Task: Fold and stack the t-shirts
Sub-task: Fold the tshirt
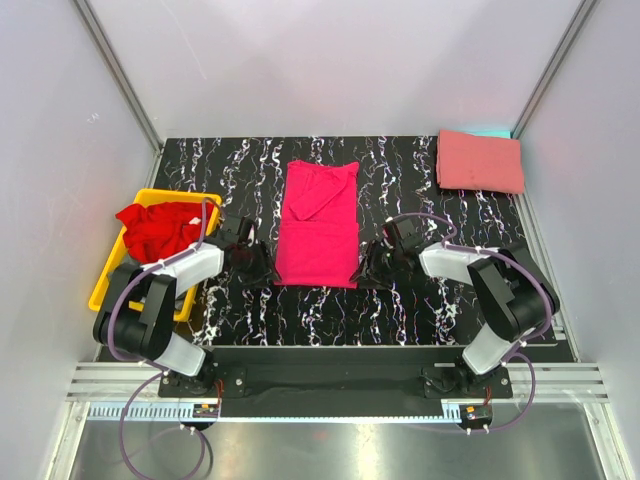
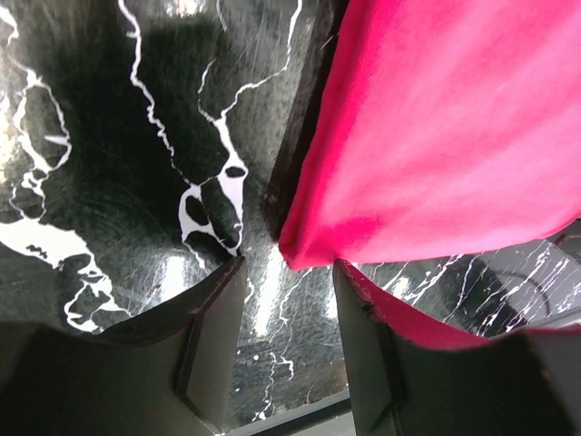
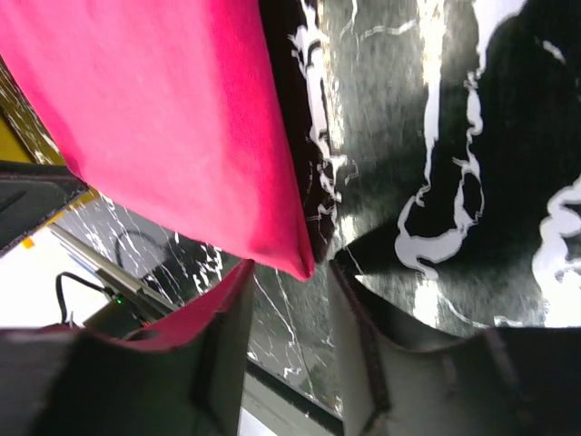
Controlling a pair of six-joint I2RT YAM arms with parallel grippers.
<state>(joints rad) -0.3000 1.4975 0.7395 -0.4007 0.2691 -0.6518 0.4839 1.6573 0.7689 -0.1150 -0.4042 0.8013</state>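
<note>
Now, with the magenta shirt (image 1: 318, 225) lying mid-frame and the left gripper (image 2: 289, 265) and right gripper (image 3: 290, 265) partly open at its lower corners, both should pinch together and fold evenly upward.

Magenta t-shirt (image 1: 318, 225) folded lengthwise centrally, salmon t-shirt (image 1: 480, 161) folded far-right, red t-shirt (image 1: 160, 228) seemingly crumpled left.

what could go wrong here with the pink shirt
The near corners of the magenta shirt sit at the tips of the open left gripper and right gripper, so a close might miss or catch one layer. If one side grips, the fold could skew. The tucked sleeve may flop open.
</note>
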